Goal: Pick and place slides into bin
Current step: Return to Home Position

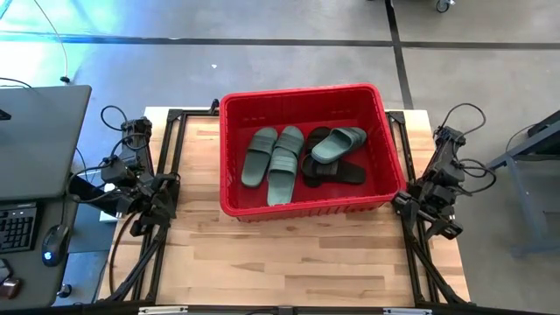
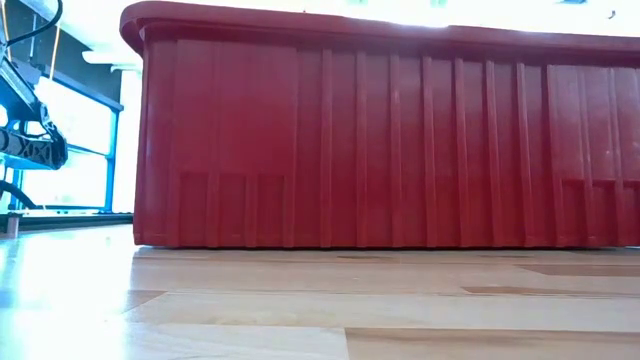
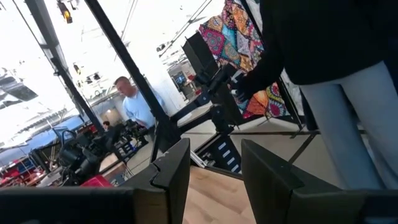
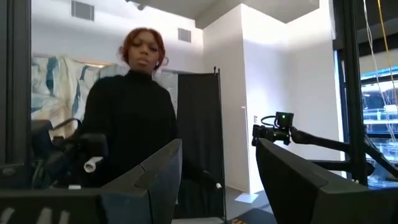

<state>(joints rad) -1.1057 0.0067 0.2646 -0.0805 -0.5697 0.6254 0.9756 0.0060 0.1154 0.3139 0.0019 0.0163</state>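
The red bin stands on the far half of the wooden table and fills the low view. Inside it lie four sage green slides. The rightmost green one rests across black slides on the bin's floor. My left gripper is drawn back at the table's left edge, open with nothing between its fingers. At the table's right edge my right gripper is also open and bare. Both point out into the room.
Bare wood stretches between the bin and the table's near edge. A grey desk with a keyboard stands left of the table. One person is in the right wrist view, and other people stand in the left wrist view.
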